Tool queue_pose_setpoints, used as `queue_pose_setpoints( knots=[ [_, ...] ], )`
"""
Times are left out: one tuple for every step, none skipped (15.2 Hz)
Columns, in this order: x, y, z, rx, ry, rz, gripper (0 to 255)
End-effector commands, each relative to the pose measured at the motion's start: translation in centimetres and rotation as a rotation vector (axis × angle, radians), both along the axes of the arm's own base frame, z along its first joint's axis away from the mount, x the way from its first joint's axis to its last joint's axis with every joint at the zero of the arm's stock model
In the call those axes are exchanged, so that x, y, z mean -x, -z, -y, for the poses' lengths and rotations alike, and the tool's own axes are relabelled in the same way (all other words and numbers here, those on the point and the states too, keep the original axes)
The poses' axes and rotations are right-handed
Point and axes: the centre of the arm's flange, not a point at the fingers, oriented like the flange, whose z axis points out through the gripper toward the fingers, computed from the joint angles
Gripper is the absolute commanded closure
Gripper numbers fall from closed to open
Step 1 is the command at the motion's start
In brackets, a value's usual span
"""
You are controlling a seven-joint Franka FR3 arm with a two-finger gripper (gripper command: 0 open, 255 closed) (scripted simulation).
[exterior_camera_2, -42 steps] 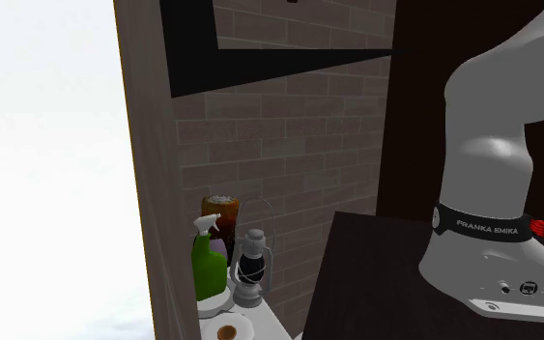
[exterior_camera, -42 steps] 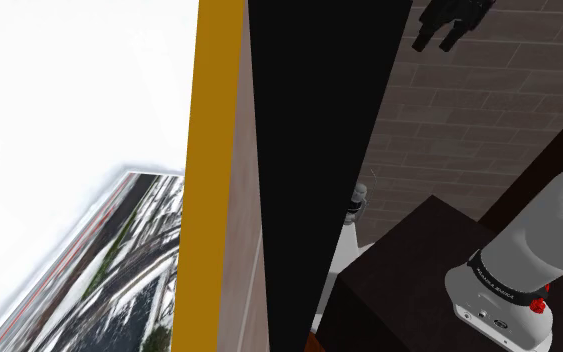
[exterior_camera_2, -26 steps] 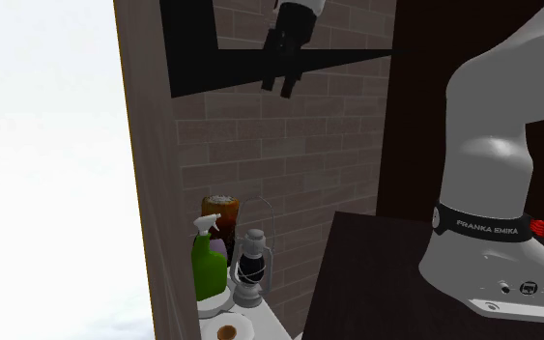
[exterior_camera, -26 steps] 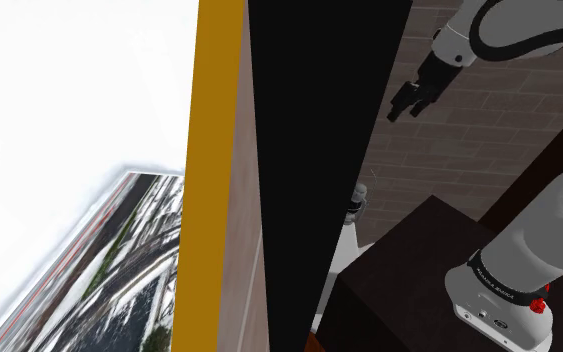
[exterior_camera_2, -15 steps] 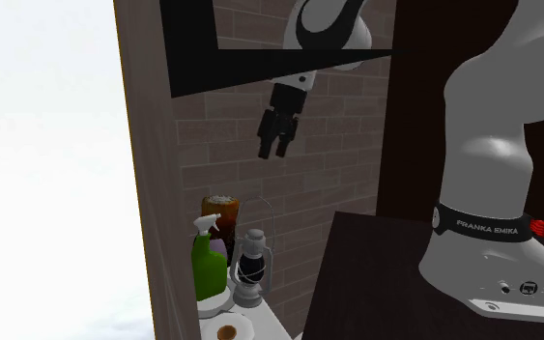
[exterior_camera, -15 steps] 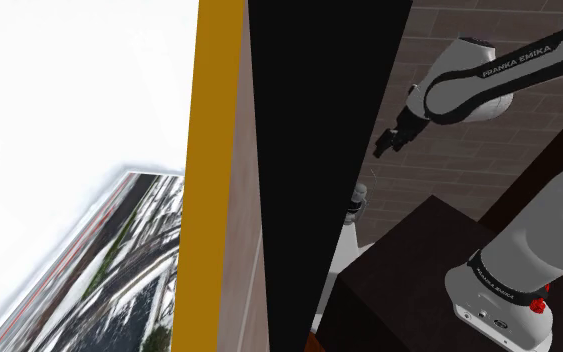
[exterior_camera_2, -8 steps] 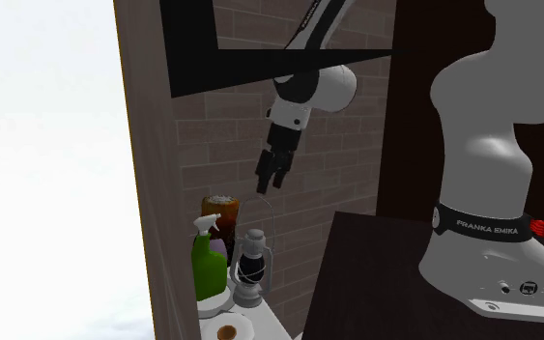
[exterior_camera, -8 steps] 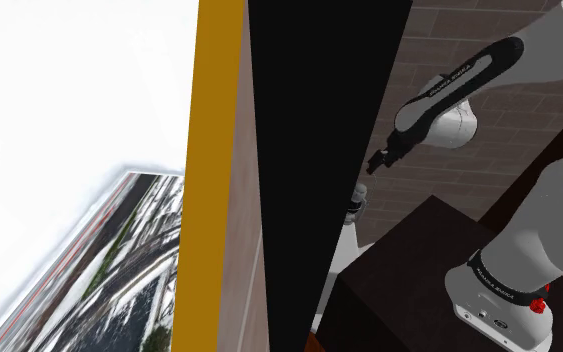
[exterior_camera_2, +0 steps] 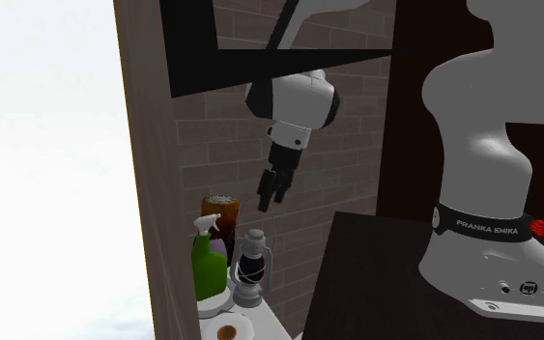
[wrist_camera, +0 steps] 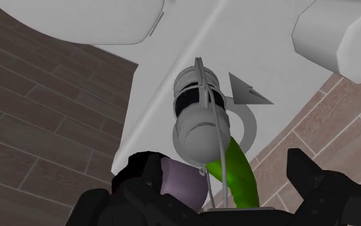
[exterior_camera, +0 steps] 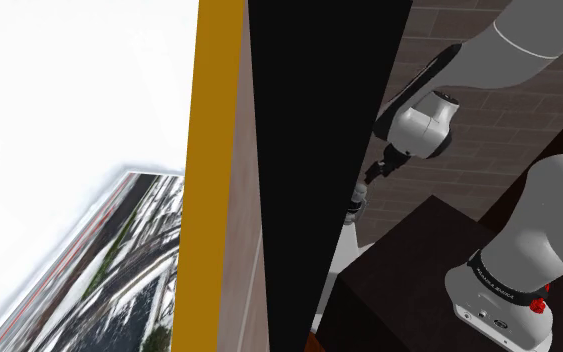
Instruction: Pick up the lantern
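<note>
Above the white ledge (wrist_camera: 156, 90), your claw (exterior_camera_2: 270, 203) hangs with fingers wide apart, gripping nothing. Straight beneath it the lantern (wrist_camera: 198, 122) stands upright near the ledge's end by the brick wall (exterior_camera_2: 337, 145). A green spray bottle (exterior_camera_2: 208, 263) and brown jar (exterior_camera_2: 221, 214) crowd just beside it; a paper roll (wrist_camera: 339, 38) lies farther along. From the shoulder, a black area (exterior_camera: 319, 150) stands just beside the claw.
</note>
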Motion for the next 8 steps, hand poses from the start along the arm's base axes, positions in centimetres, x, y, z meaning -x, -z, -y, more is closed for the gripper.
queue_pose_setpoints(
  knots=[
    [-0.01, 0.37, -0.02, -0.001, 0.003, 0.002, 0],
    [0.05, 0.36, 0.03, -0.001, 0.003, 0.002, 255],
    [0.03, 0.39, 0.07, -0.001, 0.003, 0.002, 255],
    [0.03, 0.41, 0.06, -0.001, 0.003, 0.002, 255],
    [0.03, 0.42, 0.06, -0.001, 0.003, 0.002, 255],
    [0.03, 0.43, 0.06, -0.001, 0.003, 0.002, 255],
    [0.03, 0.43, 0.06, -0.001, 0.003, 0.002, 255],
    [0.03, 0.43, 0.07, -0.001, 0.003, 0.002, 255]
  ],
)
